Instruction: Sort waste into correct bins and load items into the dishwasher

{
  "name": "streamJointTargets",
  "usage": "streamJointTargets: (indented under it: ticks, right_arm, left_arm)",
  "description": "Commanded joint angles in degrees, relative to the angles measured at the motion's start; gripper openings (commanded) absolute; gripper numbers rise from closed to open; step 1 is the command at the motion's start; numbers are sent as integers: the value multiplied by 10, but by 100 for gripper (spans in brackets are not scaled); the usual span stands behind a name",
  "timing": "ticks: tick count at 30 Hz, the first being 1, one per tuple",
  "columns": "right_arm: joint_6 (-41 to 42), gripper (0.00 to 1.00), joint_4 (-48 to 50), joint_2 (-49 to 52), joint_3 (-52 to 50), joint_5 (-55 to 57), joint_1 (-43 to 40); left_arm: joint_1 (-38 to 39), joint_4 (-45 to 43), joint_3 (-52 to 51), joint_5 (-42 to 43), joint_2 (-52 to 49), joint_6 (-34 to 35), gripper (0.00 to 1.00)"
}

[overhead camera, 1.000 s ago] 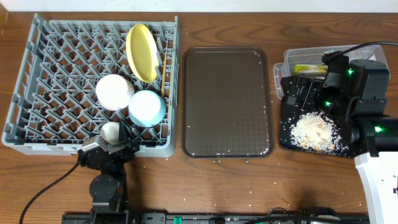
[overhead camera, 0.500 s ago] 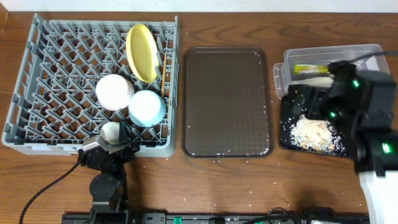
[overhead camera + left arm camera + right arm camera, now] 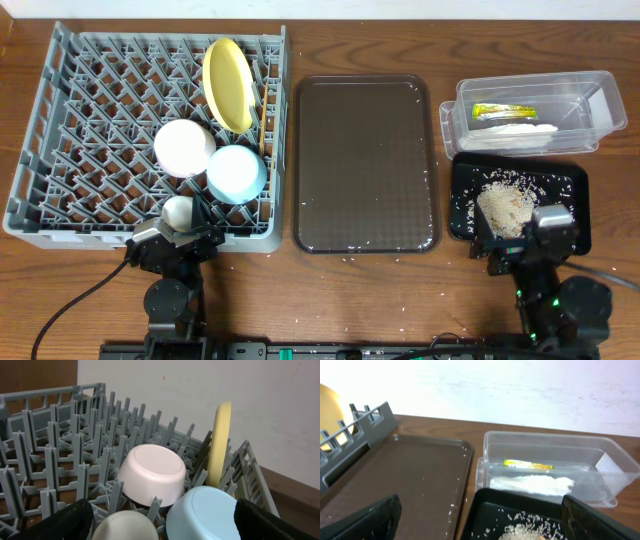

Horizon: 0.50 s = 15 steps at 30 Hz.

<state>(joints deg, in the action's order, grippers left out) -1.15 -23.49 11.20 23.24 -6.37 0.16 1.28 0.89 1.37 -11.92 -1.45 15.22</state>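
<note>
On the left of the brown wooden table (image 3: 400, 290), found a large square grey plastic dish rack (image 3: 100, 90) with a grid of upright pegs. Saw in it a round yellow plate (image 3: 228, 84) standing on edge near the far right corner, two thin wooden chopsticks (image 3: 263, 115) just beside the plate's right side, a white bowl (image 3: 183, 148) upside down near the middle, a light blue bowl (image 3: 237, 174) upside down just beside it on the right, and a small white cup (image 3: 179, 211) nearest the front wall. Noted at the table's middle a large dark brown serving tray (image 3: 365, 165) with a few stray grains on it. Found to the right a clear plastic rectangular tub (image 3: 590, 100) holding a small green-and-orange plastic wrapper (image 3: 498, 110) and, nearer the front, a crumpled white paper napkin (image 3: 515, 130). Found just in front of the tub a shallow black rectangular tray (image 3: 570, 190) with a heap of loose whitish rice grains (image 3: 505, 205) and more scattered around the heap. Saw the left gripper (image 3: 175, 238) at the rack's front wall beside the cup, with its fingers (image 3: 55, 525) spread wide and clasping nothing. Saw the right gripper (image 3: 525, 240) at the black tray's near edge, with its fingers (image 3: 365, 520) likewise apart and nothing between them.
</note>
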Motion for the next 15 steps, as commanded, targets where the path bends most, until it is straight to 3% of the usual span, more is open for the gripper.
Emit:
streamJointTargets:
  ticks: [1, 10, 15]
  right_arm:
    - [-11, 99, 62, -69, -81, 3, -3]
    - [-11, 99, 222, -109, -231, -10, -3]
    - [-11, 99, 207, -109, -229, -10, -3]
  left_arm:
    - [-2, 21, -11, -5, 1, 1, 91]
    - [-2, 21, -11, -5, 1, 1, 91]
    - [-2, 21, -11, -5, 1, 1, 91]
